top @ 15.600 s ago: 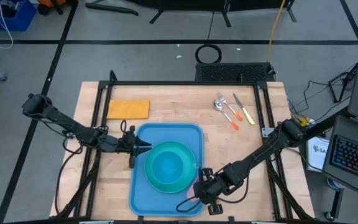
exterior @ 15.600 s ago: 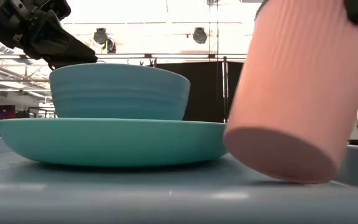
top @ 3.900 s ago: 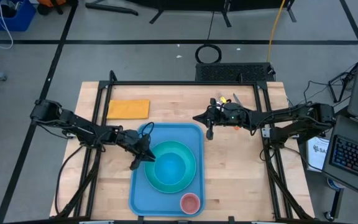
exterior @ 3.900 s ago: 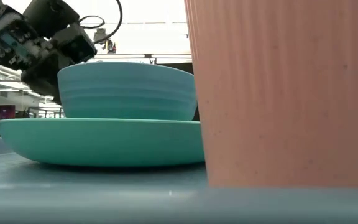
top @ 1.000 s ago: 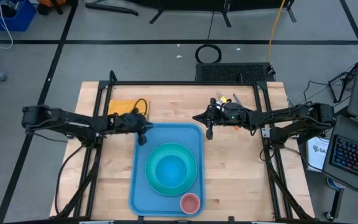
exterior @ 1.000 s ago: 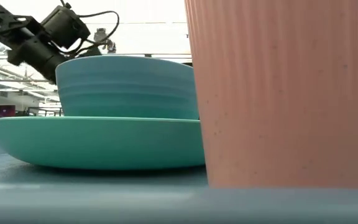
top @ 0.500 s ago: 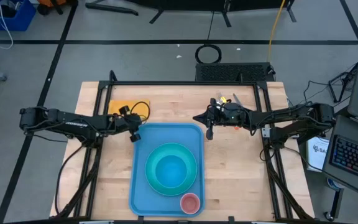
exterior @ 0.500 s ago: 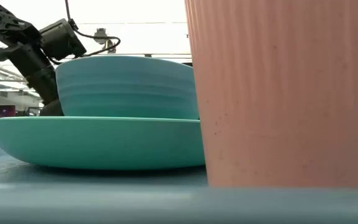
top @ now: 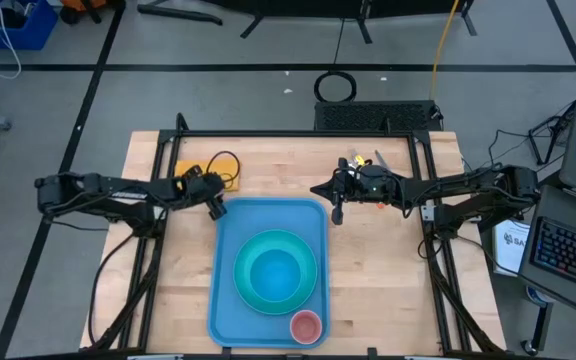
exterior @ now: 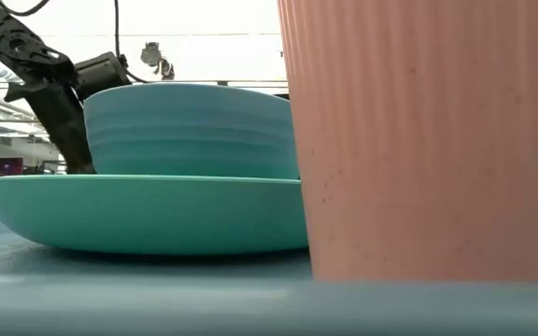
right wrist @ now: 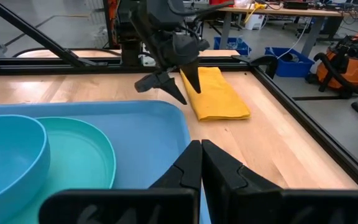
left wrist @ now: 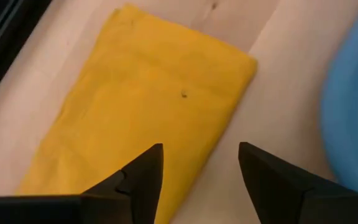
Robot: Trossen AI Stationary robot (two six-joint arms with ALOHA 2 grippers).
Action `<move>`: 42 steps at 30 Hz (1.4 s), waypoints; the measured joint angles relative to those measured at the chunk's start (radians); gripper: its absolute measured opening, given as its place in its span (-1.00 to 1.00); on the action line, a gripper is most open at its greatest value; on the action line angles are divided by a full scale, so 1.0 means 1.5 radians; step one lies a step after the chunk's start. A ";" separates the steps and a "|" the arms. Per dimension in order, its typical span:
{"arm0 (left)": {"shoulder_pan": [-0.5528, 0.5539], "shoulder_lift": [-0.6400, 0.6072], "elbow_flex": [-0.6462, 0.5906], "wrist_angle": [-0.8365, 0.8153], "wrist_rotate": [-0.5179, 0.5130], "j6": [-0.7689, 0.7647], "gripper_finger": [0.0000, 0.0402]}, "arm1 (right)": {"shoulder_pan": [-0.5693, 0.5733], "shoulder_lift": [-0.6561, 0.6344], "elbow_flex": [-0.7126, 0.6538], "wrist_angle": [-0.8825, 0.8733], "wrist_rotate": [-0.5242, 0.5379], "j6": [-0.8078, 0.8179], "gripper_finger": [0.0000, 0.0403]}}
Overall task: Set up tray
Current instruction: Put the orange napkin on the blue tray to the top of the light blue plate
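Yellow cloth is the business in hand: the left gripper (left wrist: 199, 180) hangs over the near corner of the folded napkin (left wrist: 138, 106), its jaws spread wide and empty, one finger over the cloth and the other over bare wood just beside it. The napkin lies flat on the table (top: 398, 260), outside the tray (top: 230, 310) and close to its far left corner. The step looks like the pickup of the napkin; the next move would call for a descent until the fingers straddle the cloth's edge, then a close firm enough to pinch thin fabric without just sliding over it. The right gripper (right wrist: 201, 163) waits pressed shut with nothing in it, poised by the tray's far right corner. The tray sits at the middle of the table and holds a turquoise plate (top: 308, 285) with a blue bowl (top: 271, 270) standing in it, and a pink cup (top: 306, 325) upright at its near right corner. Cutlery (top: 376, 160) remains on the wood behind the right arm.
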 joint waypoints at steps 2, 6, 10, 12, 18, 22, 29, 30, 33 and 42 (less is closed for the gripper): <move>0.005 0.004 0.000 0.002 0.016 0.013 0.02 | 0.000 0.000 0.000 0.000 0.000 -0.001 -1.00; 0.005 0.006 0.000 0.018 0.051 0.038 -0.05 | 0.000 0.000 0.000 -0.001 -0.001 -0.001 -1.00; 0.011 0.017 0.000 0.026 0.050 0.049 -0.12 | 0.000 0.000 0.000 -0.002 -0.001 -0.001 -1.00; 0.016 0.035 0.000 0.038 0.050 0.056 -0.15 | 0.000 0.000 0.000 -0.003 -0.001 -0.002 -1.00; 0.023 0.094 0.003 0.095 0.039 0.089 -0.18 | 0.000 0.000 0.000 -0.004 -0.001 -0.002 -1.00; 0.023 0.100 0.002 0.110 0.030 0.099 -0.18 | 0.000 0.000 0.000 -0.005 -0.001 -0.002 -1.00; 0.033 0.100 0.001 0.123 0.045 0.122 -0.31 | 0.000 0.000 0.000 -0.005 -0.001 -0.007 -1.00; 0.037 0.100 0.001 0.127 0.052 0.122 -0.35 | 0.000 0.000 0.000 -0.005 -0.001 -0.007 -1.00; 0.045 0.101 0.001 0.138 0.068 0.121 -0.50 | 0.000 0.000 0.000 -0.005 -0.001 -0.007 -1.00; 0.050 0.102 -0.001 0.162 0.096 0.121 -0.95 | 0.000 0.000 0.000 -0.005 -0.001 -0.007 -1.00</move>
